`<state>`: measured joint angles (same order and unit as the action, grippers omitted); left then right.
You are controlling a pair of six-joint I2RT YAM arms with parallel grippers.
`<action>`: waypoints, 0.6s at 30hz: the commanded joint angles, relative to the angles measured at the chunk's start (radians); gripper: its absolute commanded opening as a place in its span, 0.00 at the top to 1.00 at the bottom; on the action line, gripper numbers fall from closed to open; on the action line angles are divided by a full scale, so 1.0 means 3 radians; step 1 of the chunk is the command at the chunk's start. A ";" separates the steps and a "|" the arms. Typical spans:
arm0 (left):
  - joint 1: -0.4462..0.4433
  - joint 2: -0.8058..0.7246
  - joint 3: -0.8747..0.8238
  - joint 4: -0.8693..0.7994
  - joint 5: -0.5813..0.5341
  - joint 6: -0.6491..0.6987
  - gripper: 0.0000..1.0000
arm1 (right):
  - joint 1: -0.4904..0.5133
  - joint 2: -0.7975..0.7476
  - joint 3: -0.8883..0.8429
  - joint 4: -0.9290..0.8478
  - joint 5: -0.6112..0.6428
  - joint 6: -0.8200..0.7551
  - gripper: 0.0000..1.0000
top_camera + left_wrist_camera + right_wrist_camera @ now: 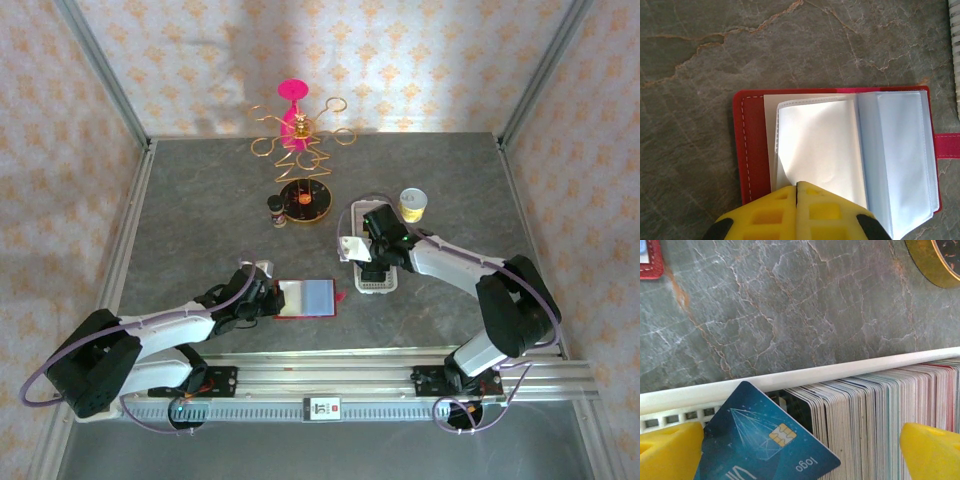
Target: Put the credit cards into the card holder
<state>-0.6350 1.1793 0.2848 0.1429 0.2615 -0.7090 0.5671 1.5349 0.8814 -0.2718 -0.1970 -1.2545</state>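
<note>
The left gripper [796, 190] is pressing its yellow fingertips together with no gap at the left edge of the small red leather-like folding card holder [751, 150]. The holder is lying open on the grey stone-patterned tabletop [790, 45], near the middle of the table, with its snap tab [947, 145] pointing right. Inside it, grey-clear plastic pockets [815, 145] are fanning out over a cream lining; I cannot tell whether the fingertips are pinching a pocket sheet. The right gripper [797, 450] is hanging over the long white perforated tray [790, 376] with its yellow jaws spread wide apart. The tray is lying right of the holder, running near to far, and is holding a dense row of thin cards [880, 410] standing on edge. A blue rectangular plastic credit card [755, 435] is leaning tilted against that row between the jaws, one corner just beside a finger. It is showing a gold chip [781, 435] and the word "logo"; larger letters are running off the frame edge. A pale yellow cup [413, 204] is standing beside the tray's far end
</note>
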 commanded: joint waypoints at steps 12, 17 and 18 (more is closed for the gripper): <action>-0.0010 -0.0015 -0.0029 -0.0134 0.0011 -0.0012 1.00 | 0.0030 0.0021 -0.0095 0.0107 0.0247 -0.0060 0.08; -0.0011 -0.0020 -0.0023 -0.0140 0.0015 -0.0009 1.00 | 0.0022 0.0040 -0.0064 0.0068 0.0308 -0.0014 0.01; -0.0010 -0.0020 -0.0020 -0.0138 0.0014 -0.0009 1.00 | 0.0022 0.0043 -0.0059 0.0063 0.0324 -0.0006 0.01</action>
<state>-0.6350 1.1793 0.2848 0.1429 0.2615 -0.7090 0.5690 1.5349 0.8677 -0.2455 -0.1390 -1.2682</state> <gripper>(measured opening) 0.049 0.989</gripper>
